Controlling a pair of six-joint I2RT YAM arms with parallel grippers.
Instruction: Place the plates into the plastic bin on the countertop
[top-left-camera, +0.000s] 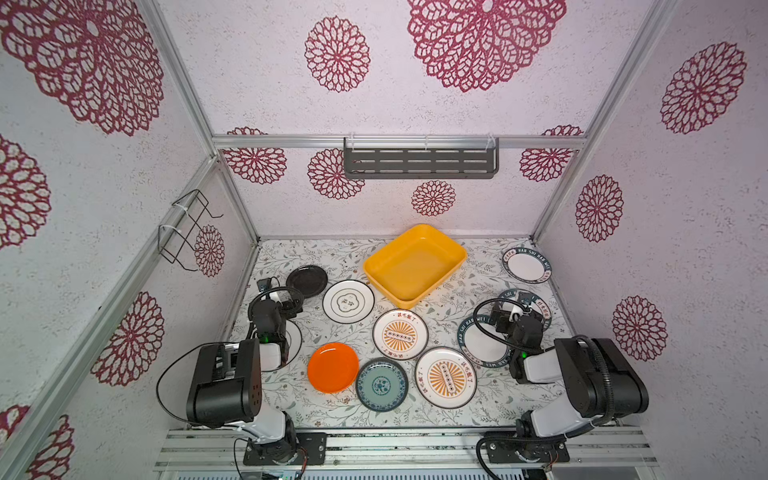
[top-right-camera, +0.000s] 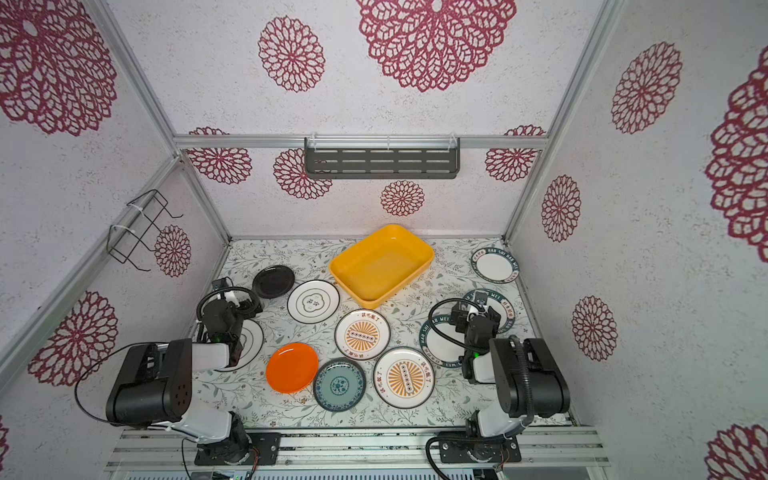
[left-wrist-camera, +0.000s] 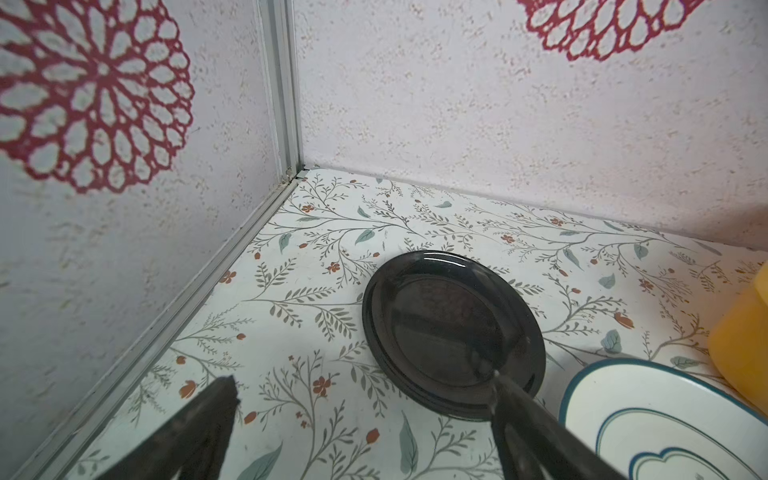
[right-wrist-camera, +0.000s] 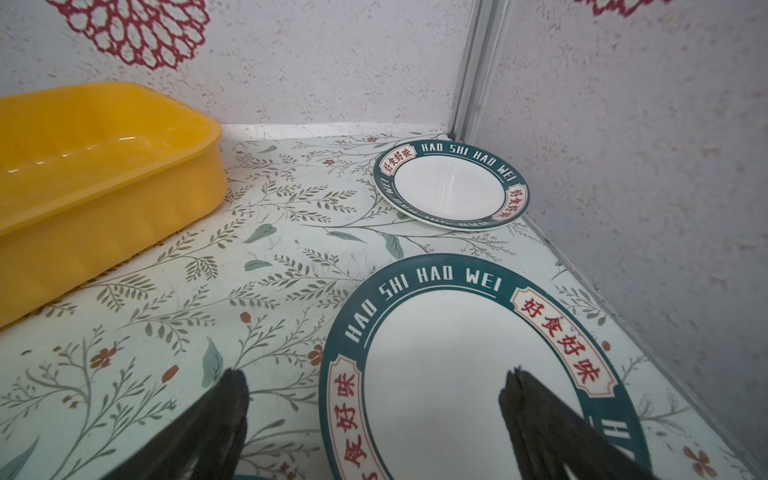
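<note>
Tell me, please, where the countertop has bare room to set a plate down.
Bare: the back left corner behind the black plate, the gap between the bin and the far lettered plate, the front strip. Crowded: the middle, around the sunburst plates.

Fingers (right-wrist-camera: 540, 424) spread wide, one over near lettered plate (right-wrist-camera: 436, 345); far lettered plate (right-wrist-camera: 449, 187) beyond; yellow bin (right-wrist-camera: 104, 166) apart.

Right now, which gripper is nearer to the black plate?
Left. The left gripper is open right beside the black plate; the right gripper is on the far side of the countertop, open above a lettered-rim plate.
</note>
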